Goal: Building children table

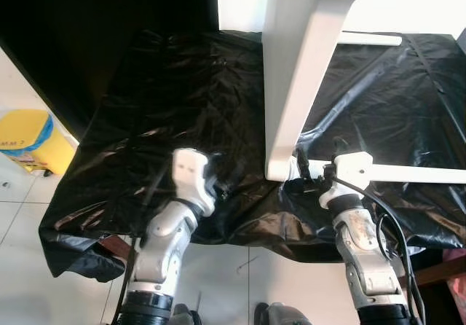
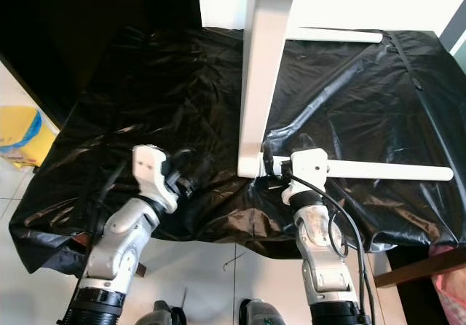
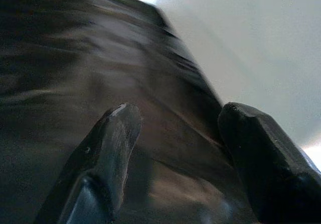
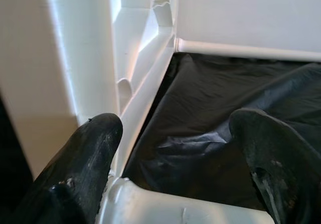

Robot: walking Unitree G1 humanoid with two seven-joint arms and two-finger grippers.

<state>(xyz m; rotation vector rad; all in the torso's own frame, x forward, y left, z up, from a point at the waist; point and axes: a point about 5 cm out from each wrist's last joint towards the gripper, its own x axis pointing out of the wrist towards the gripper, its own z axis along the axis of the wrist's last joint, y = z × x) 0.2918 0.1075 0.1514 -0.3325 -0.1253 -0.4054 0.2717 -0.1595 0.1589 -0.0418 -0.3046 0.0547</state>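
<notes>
A white plastic tabletop stands on its edge on the black plastic sheet point(image 1: 182, 92). From its foot a white rod point(image 1: 415, 173) runs to the right, and another white rod point(image 1: 368, 39) lies farther back. My right gripper point(image 1: 301, 167) is at the foot of the panel, where the rod meets it. In the right wrist view its fingers point(image 4: 95, 148) are open, with the rod's end point(image 4: 170, 206) low between them and the panel point(image 4: 90, 53) beside one finger. My left gripper point(image 1: 220, 186) hovers over the sheet left of the panel, open and holding nothing point(image 3: 180, 118).
The black sheet covers a low surface whose front edge lies just ahead of my arms. A yellow bin point(image 1: 29, 139) stands on the white tiled floor point(image 1: 22, 230) at the left. Something pink point(image 1: 457, 288) shows at the lower right corner.
</notes>
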